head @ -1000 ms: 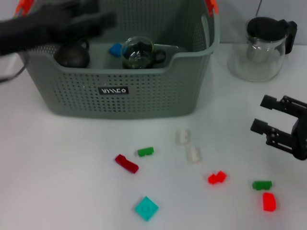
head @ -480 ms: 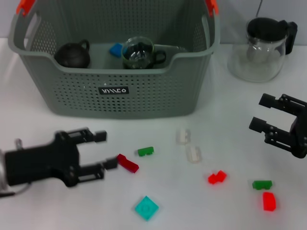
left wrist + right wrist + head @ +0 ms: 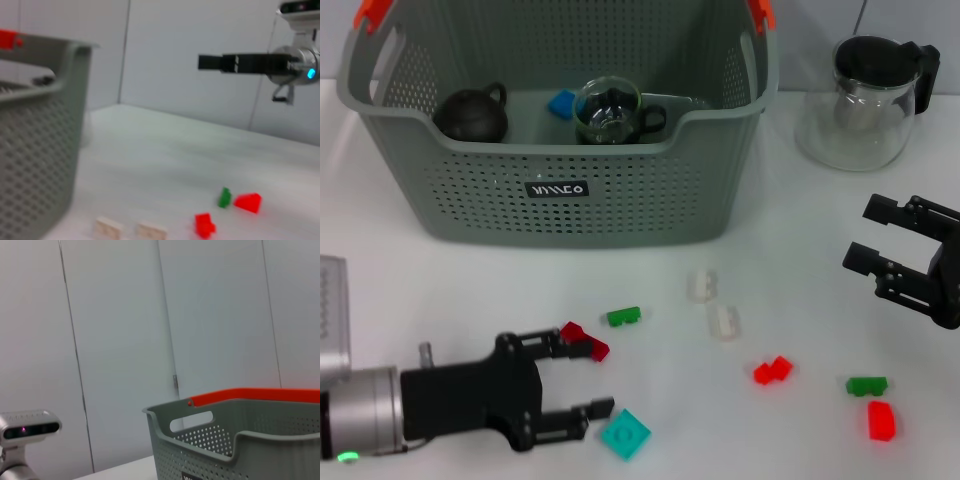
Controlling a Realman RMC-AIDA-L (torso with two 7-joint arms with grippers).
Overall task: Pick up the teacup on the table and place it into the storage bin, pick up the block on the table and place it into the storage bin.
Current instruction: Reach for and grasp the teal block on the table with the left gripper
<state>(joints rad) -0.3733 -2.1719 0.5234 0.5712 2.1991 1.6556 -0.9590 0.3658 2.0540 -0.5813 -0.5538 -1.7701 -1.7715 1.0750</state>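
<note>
We see our left gripper (image 3: 582, 378) low over the table (image 3: 440, 290), fingers spread beside a dark red block (image 3: 584, 340), teacup (image 3: 610, 112) in the storage bin (image 3: 570, 190), black label unreadable, right gripper (image 3: 880, 240) spread, idle

Head view: bright, even, diffuse light; shadows on the white tabletop (image 3: 470, 290) are faint and soft. Mild glare on the glass jug (image 3: 860, 100) at far right. Focus is decent overall; small blocks look slightly soft. Left hand (image 3: 575, 380) at the near left edge is a bit smeared at the fingertips. Left wrist view: soft throughout, storage bin (image 3: 35, 140) wall blurred, blocks fuzzy, cool grey tone. Right wrist view: flat, dimmer grey light on the wall panels, bin edges fairly crisp.
</note>
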